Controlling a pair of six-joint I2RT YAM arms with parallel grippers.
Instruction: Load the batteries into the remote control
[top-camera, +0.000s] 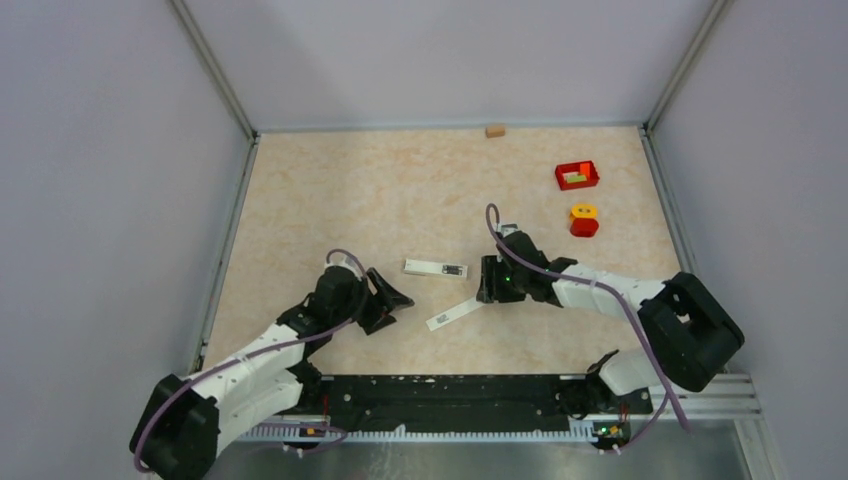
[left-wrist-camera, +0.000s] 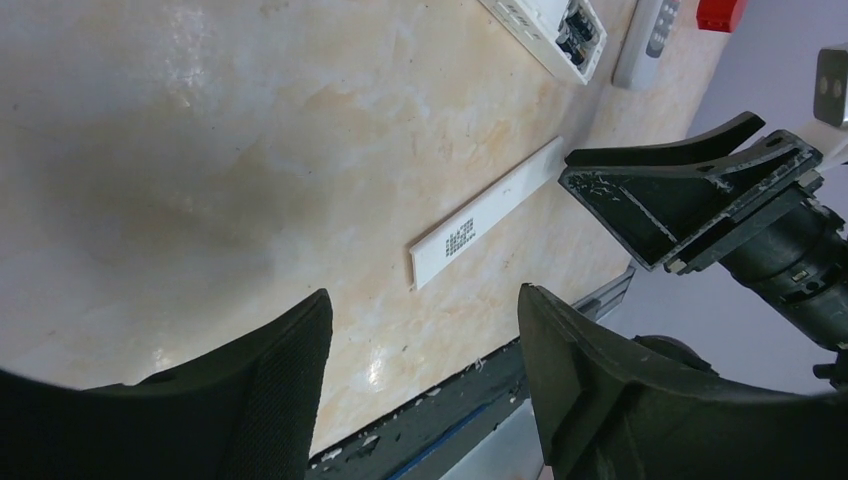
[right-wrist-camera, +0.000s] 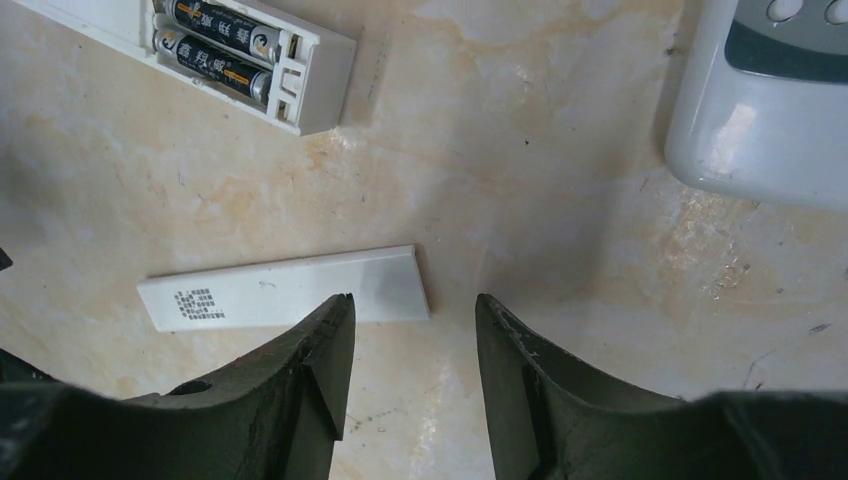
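left gripper (left-wrist-camera: 425, 300): fingers well apart, holding nothing. right gripper (right-wrist-camera: 413, 305): fingers apart with a narrower gap, empty, over right end of labelled white cover (right-wrist-camera: 285, 290); contact unclear.

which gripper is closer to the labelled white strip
Right. The right gripper is at the plain end of the white strip; the left gripper sits back from its labelled end.

Your left gripper (top-camera: 388, 300) hangs low beside the white bar (top-camera: 452, 313), jaws parted; your right gripper (top-camera: 487, 280) hovers over its end, jaws parted.
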